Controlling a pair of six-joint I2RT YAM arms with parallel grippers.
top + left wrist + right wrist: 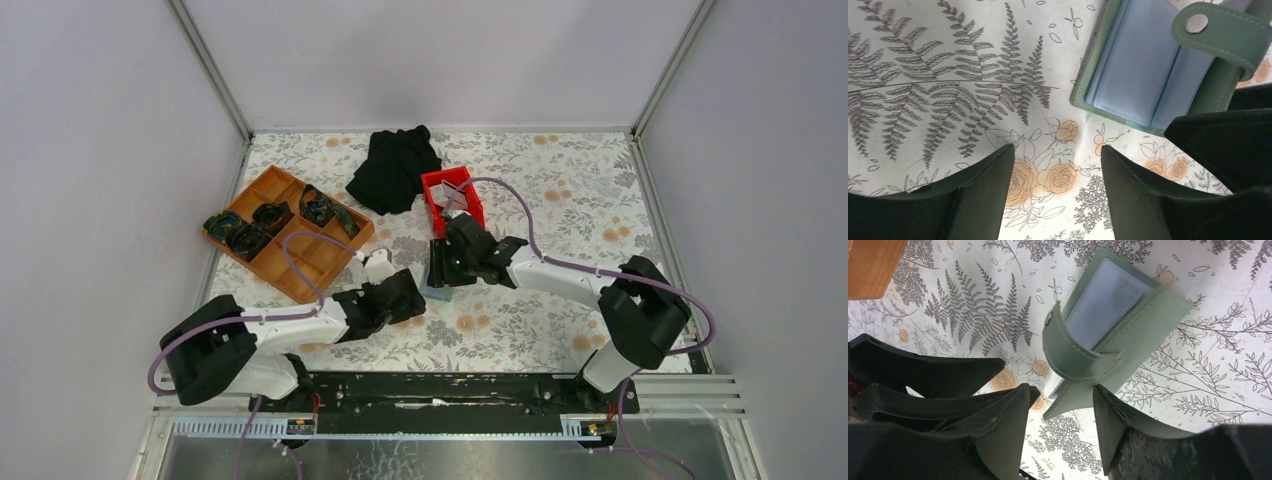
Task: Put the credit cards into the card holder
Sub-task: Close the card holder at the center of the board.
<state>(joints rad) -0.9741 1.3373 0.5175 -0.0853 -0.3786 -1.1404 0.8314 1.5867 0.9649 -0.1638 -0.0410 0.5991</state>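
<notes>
The small grey-green folding card holder lay open on the fern-and-rose printed tablecloth, towards the front middle of the table. Its pale clear sleeves faced up and its snap strap curled over them. The right gripper hung just over the holder's near corner with its fingers about half open. That corner lay in the gap between them (whether either pad touched it I could not tell), and nothing was pinched. The left gripper sat just beside the holder, on its left, jaws well apart and holding nothing, with only cloth beneath. Behind the holder stood a red plastic bin with pale flat pieces inside, likely the white credit cards, though too small to be sure. An orange compartment tray lay to the left and a crumpled black cloth farther back.
</notes>
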